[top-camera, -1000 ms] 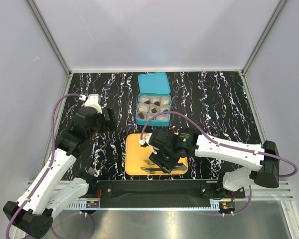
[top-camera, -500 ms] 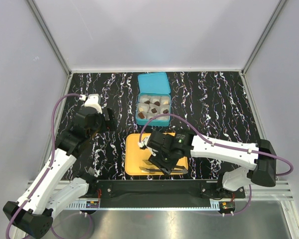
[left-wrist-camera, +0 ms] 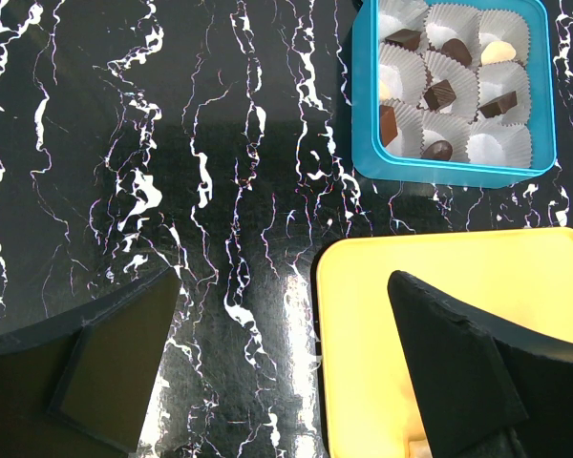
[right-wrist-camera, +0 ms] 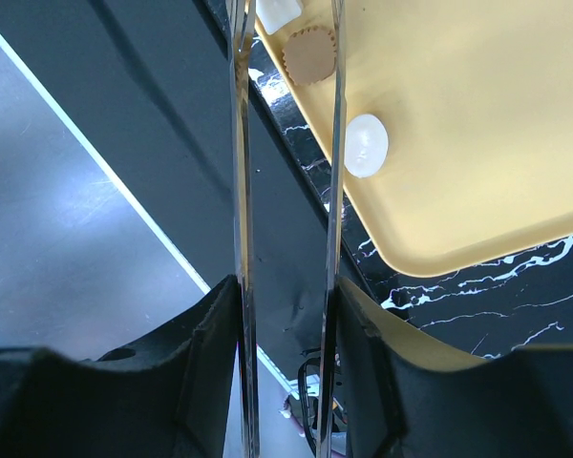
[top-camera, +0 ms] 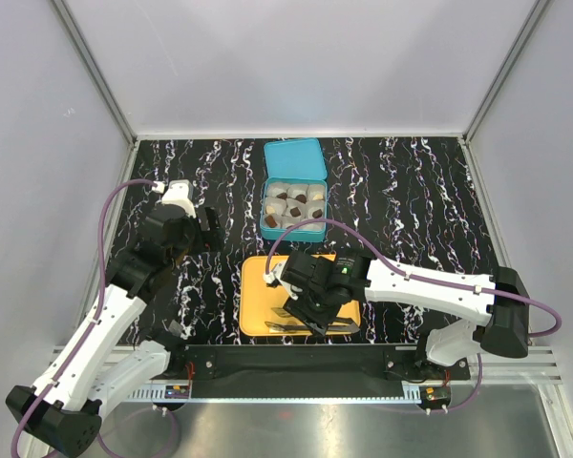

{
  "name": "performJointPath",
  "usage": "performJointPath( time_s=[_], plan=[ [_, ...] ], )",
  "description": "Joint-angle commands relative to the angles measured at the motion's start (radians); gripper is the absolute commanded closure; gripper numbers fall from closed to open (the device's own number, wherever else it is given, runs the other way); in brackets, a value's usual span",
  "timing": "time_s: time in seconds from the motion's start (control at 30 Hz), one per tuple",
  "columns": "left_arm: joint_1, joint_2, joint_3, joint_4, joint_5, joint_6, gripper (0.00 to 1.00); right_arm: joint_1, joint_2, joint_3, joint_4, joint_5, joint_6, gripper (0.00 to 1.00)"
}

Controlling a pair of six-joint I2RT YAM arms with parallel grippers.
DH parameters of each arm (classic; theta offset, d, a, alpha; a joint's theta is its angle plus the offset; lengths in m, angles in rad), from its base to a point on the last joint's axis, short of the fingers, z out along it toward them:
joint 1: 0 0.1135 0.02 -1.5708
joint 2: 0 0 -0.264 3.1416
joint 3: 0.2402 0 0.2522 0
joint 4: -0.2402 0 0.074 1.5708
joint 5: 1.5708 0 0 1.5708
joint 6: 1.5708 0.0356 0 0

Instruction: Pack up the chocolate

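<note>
Only right wrist shows white chocolate (right-wrist-camera: 366,145) on tray (right-wrist-camera: 477,114); overhead, arm (top-camera: 420,284) hides it.

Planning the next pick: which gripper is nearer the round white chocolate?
Right. Right gripper, holding tongs, hangs over the tray by that chocolate; left gripper hovers off its far-left corner.

**Box, tray and tweezers on a marbled table**

A black table (top-camera: 411,191) with white veins stands between 3 pale walls (top-camera: 267,67). A teal box (top-camera: 293,235) sits at the middle back. Its lid (top-camera: 295,157) lies flat behind it, and 9 white paper cups (left-wrist-camera: 497,143) are inside. A yellow-orange tray (top-camera: 258,305) lies just in front, with a small gap between. Tweezers (right-wrist-camera: 241,191) are at the tray's near edge, their 2 arms apart.
</note>
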Motion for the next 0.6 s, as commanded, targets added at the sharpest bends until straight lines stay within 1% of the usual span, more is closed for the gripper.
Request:
performJointPath(
  time_s=[0.0,0.3,0.57],
  plan=[
    [0.007,-0.015,0.031,0.049,-0.012,0.0,0.01,0.01,-0.03,0.034,0.014,0.012,-0.019,0.51],
    [0.007,-0.015,0.031,0.051,-0.012,0.0,0.01,0.01,-0.007,0.025,0.013,0.052,-0.036,0.51],
    [0.007,-0.015,0.033,0.051,-0.014,0.0,0.01,0.009,0.025,0.028,0.034,0.17,-0.014,0.52]
  ],
)
